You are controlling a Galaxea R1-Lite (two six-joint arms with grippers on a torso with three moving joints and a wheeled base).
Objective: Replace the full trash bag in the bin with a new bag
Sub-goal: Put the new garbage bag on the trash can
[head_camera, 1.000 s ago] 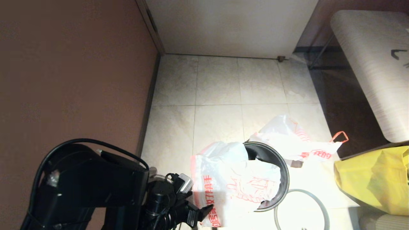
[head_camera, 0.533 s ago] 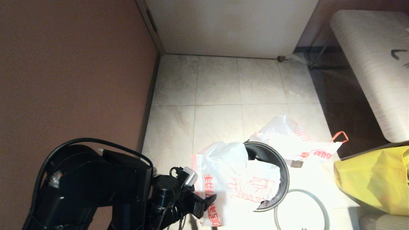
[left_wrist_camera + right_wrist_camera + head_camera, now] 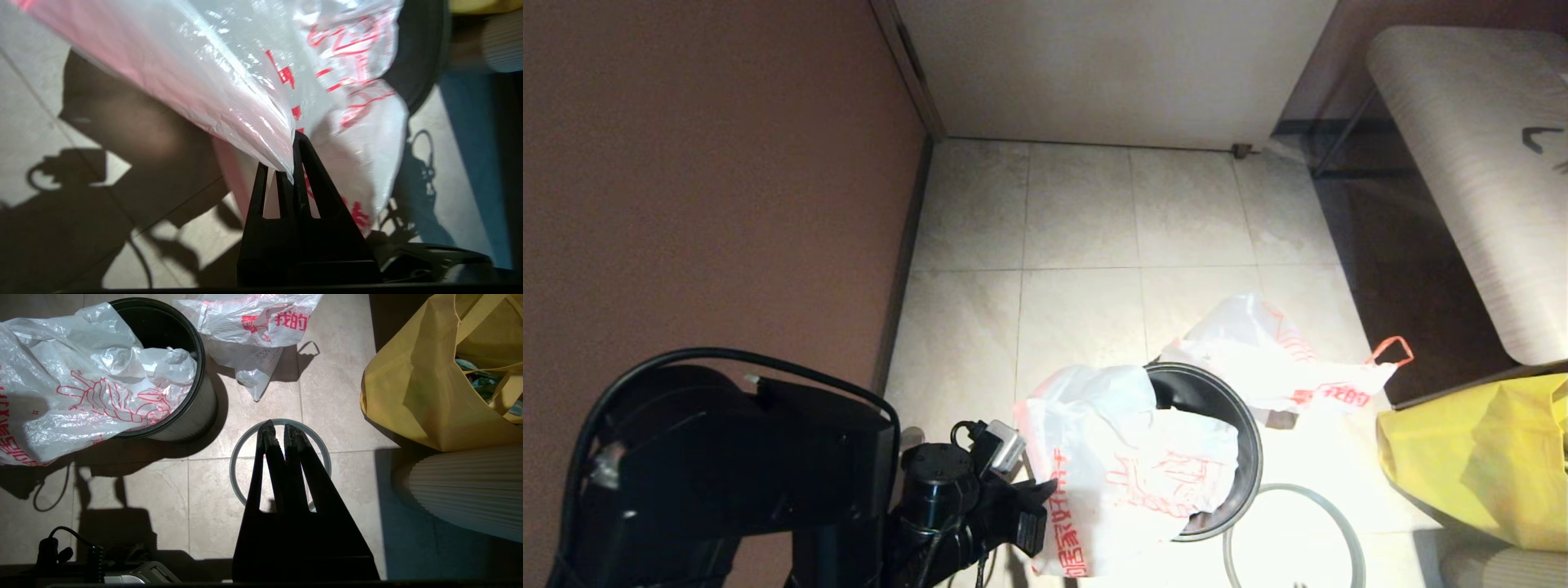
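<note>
Left tool [image 3: 1045,490] is clamped on a fold of the new bag [image 3: 1127,465], pinching the thin plastic between its fingers [image 3: 304,171] at the bag's left edge. That bag is draped over the near-left rim of the bin [image 3: 1241,433], part inside the bin, part hanging outside toward the floor [image 3: 1078,229]. Bin stands upright on the tiles. Grey hoop [image 3: 1331,510] is off the bin, lying flat on the floor just beside it on the right. Full trash bag [image 3: 1274,359] lies on the floor behind the bin, touching its far rim. Yellow bag [image 3: 1478,457] sits further right. Right tool [image 3: 282,433] is closed on nothing, hanging above the hoop.
</note>
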